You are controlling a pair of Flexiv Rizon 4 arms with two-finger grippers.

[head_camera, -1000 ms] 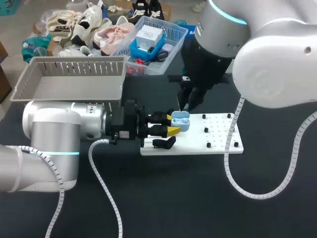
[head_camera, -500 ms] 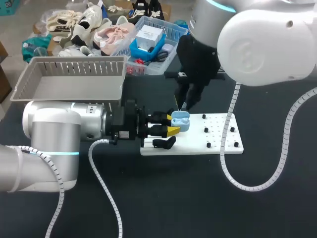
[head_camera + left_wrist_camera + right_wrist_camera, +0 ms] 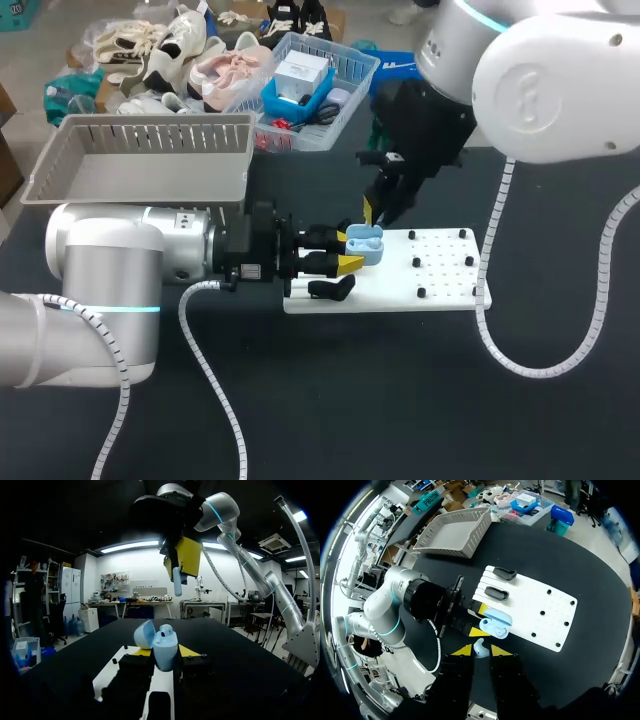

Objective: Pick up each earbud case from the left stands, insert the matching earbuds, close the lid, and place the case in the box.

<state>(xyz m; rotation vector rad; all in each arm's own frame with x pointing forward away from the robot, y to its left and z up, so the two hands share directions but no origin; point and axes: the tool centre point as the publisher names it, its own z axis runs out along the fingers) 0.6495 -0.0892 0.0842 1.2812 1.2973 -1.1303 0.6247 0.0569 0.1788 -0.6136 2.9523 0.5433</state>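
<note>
Left gripper (image 3: 350, 250) stays clamped on the pale blue earbud case (image 3: 365, 243), yellow tips pressing it from both sides, lid flipped open, over the near end of the white stand board (image 3: 440, 285). No shift there since a second ago. The right arm is the mover: its big joint swings away to the right, and now a yellow tip of the right gripper (image 3: 372, 212) shows above the case. From its own wrist, the right gripper (image 3: 476, 650) pinches a small blue earbud (image 3: 479, 649); contact on both sides looks firm, though the piece is tiny. Two black cases (image 3: 496, 593) sit on the board beside the left gripper. The grey box (image 3: 140, 160) waits behind the left arm.
</note>
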